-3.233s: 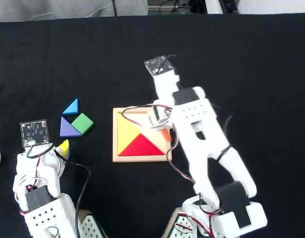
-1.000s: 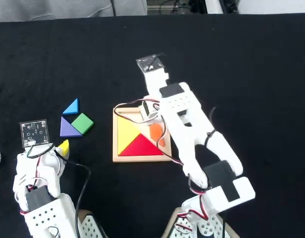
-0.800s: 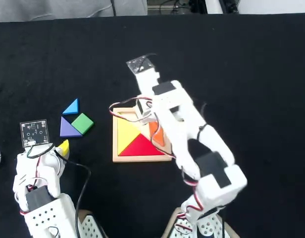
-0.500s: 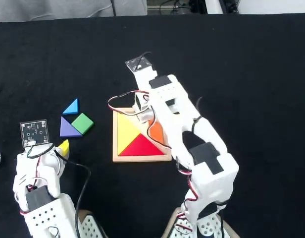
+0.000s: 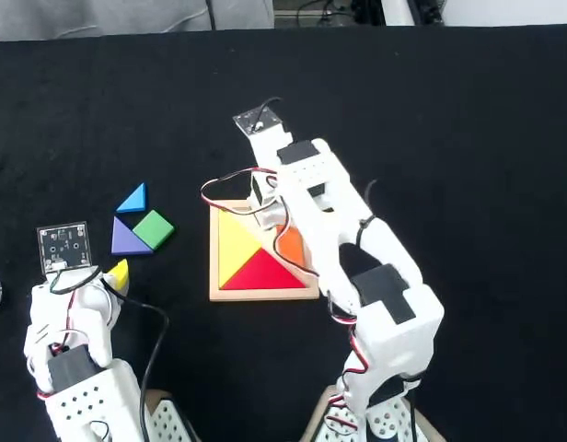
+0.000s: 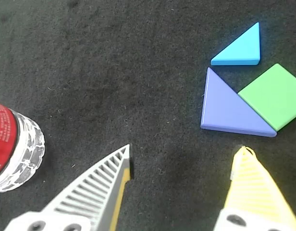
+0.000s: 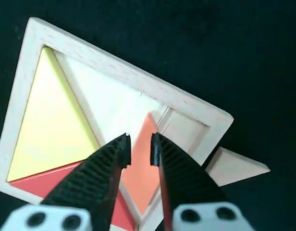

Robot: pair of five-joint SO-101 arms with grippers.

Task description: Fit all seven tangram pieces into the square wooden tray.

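The right arm rises from its base at the 5 o'clock corner of the square wooden tray (image 5: 264, 295). It stretches toward 11 o'clock over the black-clothed surface (image 5: 468, 138), with its wrist bent down above the tray's 3 o'clock half. The right end effector (image 7: 139, 140) points down into the tray. Its two black fingers (image 7: 104, 168) stand a narrow slit apart and clasp nothing (orange shows through the gap). Beneath them the orange parallelogram piece (image 7: 140, 180) lies inside the tray on the 3 o'clock side. The large yellow triangle (image 5: 232, 247) lies at the tray's 9 o'clock and the large red triangle (image 5: 265, 273) at its 6 o'clock. The 12 o'clock part of the tray floor is bare wood. A pale wooden triangle (image 7: 234, 166) lies on the surface just beside one outer corner of the tray.

The left arm sits hunched at the tray's 8 o'clock, its wrist tipped down toward the surface. The left end effector (image 6: 185, 149) is spread wide and empty, with one grey finger and one yellow. Just beyond its tips lie the purple triangle (image 6: 226, 111) and the green square (image 6: 274, 96) touching it. The small light-blue triangle (image 6: 241, 48) lies beside those two, and all three are at the tray's 9 o'clock. A clear jar with a red label (image 6: 13, 149) stands near the grey finger.
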